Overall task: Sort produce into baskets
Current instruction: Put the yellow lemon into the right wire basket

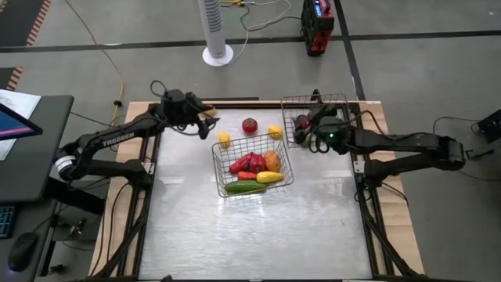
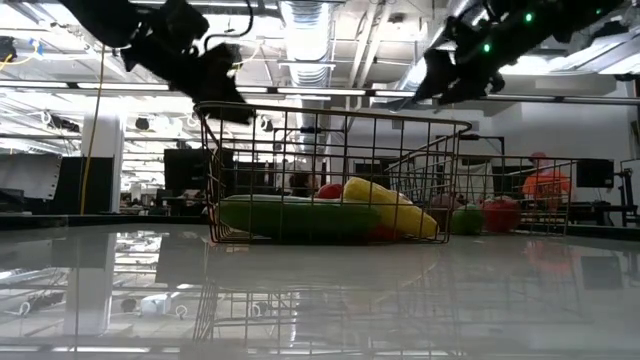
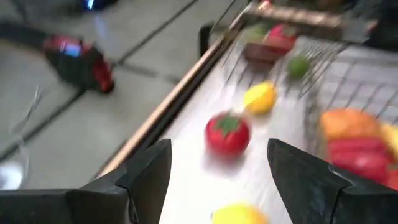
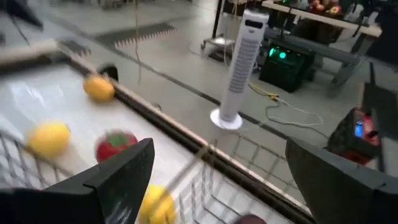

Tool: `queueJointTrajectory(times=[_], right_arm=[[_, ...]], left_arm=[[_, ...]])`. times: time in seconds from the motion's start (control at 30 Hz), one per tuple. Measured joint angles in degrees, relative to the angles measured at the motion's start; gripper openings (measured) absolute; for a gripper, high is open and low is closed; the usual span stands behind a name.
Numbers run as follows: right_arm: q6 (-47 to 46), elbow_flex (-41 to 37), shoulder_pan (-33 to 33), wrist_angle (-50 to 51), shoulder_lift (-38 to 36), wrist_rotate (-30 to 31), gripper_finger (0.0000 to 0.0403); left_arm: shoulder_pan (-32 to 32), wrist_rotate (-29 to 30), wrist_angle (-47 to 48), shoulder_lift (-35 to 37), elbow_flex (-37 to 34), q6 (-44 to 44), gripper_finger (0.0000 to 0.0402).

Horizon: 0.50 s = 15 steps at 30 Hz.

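A wire basket (image 1: 252, 166) at mid-table holds red peppers (image 1: 247, 164), an orange piece (image 1: 272, 160), a cucumber (image 1: 244, 188) and a corn (image 1: 269, 178). A second basket (image 1: 315, 110) at the far right holds a few pieces. A red tomato (image 1: 250, 124), two lemons (image 1: 225, 139) (image 1: 275, 131) and a yellow piece (image 1: 211, 119) lie loose on the table. My left gripper (image 1: 207, 121) (image 3: 217, 149) hangs open above the far left, facing the tomato (image 3: 227, 132). My right gripper (image 1: 300, 129) (image 4: 221, 149) hangs open over the second basket's left side.
The table's wooden far edge (image 1: 235, 103) runs just behind the loose produce. Beyond it on the floor stand a white tower fan (image 1: 217, 31) and a red device (image 1: 317, 27). Bare tabletop (image 1: 258, 235) stretches toward the near edge.
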State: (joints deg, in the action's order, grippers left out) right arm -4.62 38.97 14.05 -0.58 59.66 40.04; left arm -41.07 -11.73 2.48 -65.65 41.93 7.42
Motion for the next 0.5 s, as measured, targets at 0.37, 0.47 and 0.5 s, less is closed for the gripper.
queueJointTrajectory(times=[0.37,0.47,0.5], right_arm=[[-0.06,-0.14,0.00,2.47,-1.17,-1.00,0.0388],[0.15,-0.14,-1.05,1.99,-2.09,-1.37,0.0388],[0.15,-0.14,-1.37,2.04,-2.48,-1.39,0.0388]], left_arm=[[-5.59,17.06,1.00,-3.93,-0.02,-3.05,0.0252],[-6.40,17.96,-0.33,-8.00,-0.01,0.52,0.0252],[-6.89,18.38,-0.82,-9.35,-0.04,1.65,0.0252]])
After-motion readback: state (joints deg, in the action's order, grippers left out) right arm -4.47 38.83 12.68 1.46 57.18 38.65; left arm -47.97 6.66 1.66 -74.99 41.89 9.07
